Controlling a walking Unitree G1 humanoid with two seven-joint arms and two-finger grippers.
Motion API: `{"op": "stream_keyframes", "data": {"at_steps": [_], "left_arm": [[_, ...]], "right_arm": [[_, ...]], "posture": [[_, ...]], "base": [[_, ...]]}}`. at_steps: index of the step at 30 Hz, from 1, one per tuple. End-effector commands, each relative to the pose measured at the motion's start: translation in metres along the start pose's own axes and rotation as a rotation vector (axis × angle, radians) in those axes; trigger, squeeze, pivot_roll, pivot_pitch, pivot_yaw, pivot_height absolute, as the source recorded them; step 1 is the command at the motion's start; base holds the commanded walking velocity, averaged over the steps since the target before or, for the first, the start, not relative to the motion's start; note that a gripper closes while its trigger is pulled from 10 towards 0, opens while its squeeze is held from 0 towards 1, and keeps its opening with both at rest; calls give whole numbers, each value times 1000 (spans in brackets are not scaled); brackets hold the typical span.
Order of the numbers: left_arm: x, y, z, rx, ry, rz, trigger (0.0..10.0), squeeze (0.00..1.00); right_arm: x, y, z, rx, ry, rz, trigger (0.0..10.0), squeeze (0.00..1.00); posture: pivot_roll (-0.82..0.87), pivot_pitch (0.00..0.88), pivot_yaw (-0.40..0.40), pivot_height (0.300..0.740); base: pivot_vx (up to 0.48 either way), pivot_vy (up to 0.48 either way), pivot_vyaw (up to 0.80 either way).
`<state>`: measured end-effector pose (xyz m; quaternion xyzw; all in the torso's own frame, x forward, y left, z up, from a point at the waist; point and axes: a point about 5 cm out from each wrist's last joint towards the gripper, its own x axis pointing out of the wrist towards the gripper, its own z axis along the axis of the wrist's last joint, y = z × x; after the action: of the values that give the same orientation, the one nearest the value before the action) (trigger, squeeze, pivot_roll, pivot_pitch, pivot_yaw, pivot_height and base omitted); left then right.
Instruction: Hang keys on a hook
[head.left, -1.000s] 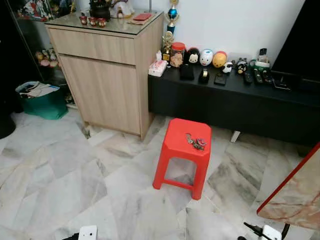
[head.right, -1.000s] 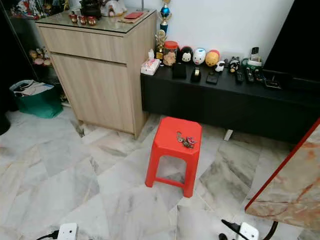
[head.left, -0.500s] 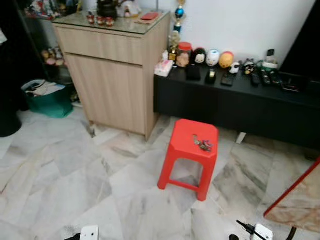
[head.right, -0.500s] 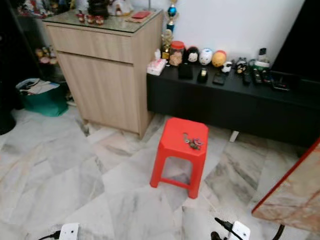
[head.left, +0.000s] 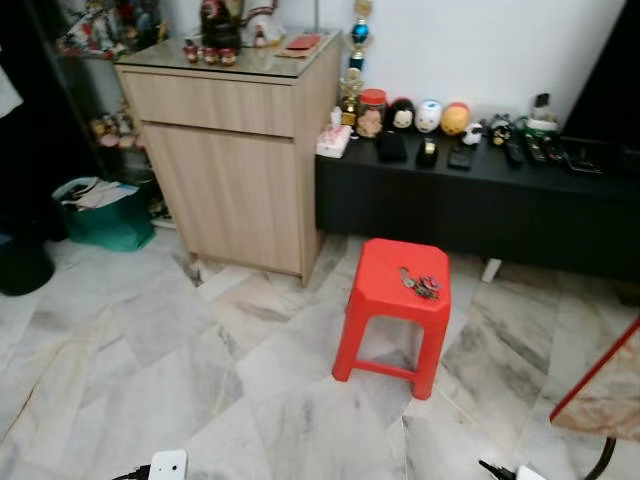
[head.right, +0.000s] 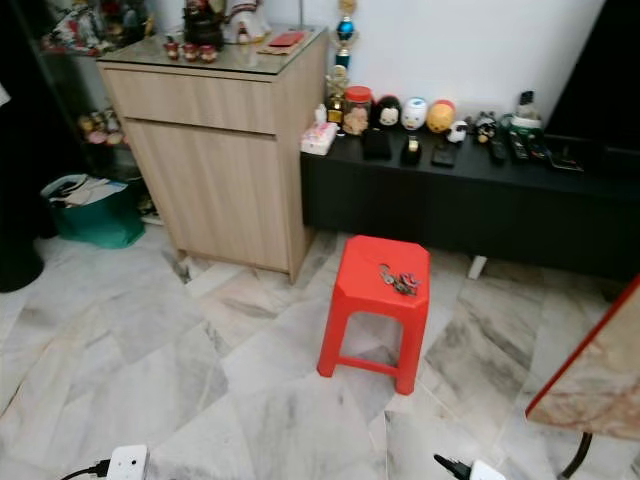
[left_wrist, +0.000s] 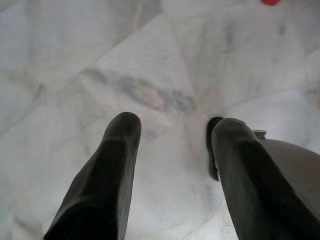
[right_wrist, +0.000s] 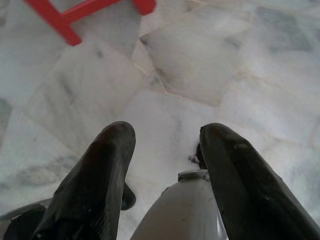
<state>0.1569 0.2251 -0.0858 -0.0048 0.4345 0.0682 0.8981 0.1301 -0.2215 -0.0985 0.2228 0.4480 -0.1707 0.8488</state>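
Keys (head.left: 421, 285) are lying on the red stool (head.left: 372, 291); left tool (left_wrist: 175, 135) and right tool (right_wrist: 165, 137) are hanging spread over the marble floor (head.left: 150, 370), empty.

We can make out the keys (head.left: 422, 285) on the red stool (head.left: 395, 300) as a small dark cluster, too small to count or tell apart. The marble-topped counter (head.left: 605, 392) is cut off by the picture's right edge. The little figures on the wooden cabinet (head.left: 235, 165) run past the top edge. The green bin (head.left: 105, 215) partly hides behind dark shapes at the left edge.
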Motion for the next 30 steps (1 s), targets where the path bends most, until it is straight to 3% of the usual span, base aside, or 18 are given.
{"op": "stream_keyframes", "data": {"at_steps": [1,7,11,16,22,30], "left_arm": [[0,-2,-1,6,2,-3,10000,0],[0,-4,-1,-2,0,-2,10000,0],[0,-5,-2,-6,0,-2,10000,0],[0,-5,-1,-10,-1,-1,10000,0],[0,-4,-1,4,-4,-3,10000,0],[0,-6,-2,4,4,-13,10000,0]], "right_arm": [[3,7,6,12,-12,5,10000,0],[7,26,8,1,-4,26,10000,0],[8,30,6,-3,-1,35,10000,0],[6,27,3,-6,0,33,10000,0],[3,7,10,-11,-13,19,10000,0],[6,13,19,-31,-25,33,10000,0]], "posture": [[16,0,20,740],[23,0,7,740],[28,0,1,740],[30,0,-1,740],[28,0,0,740],[16,0,-4,740]], "base": [[0,277,0],[0,281,0],[0,298,0],[0,302,0],[0,150,0],[0,0,0]]}}
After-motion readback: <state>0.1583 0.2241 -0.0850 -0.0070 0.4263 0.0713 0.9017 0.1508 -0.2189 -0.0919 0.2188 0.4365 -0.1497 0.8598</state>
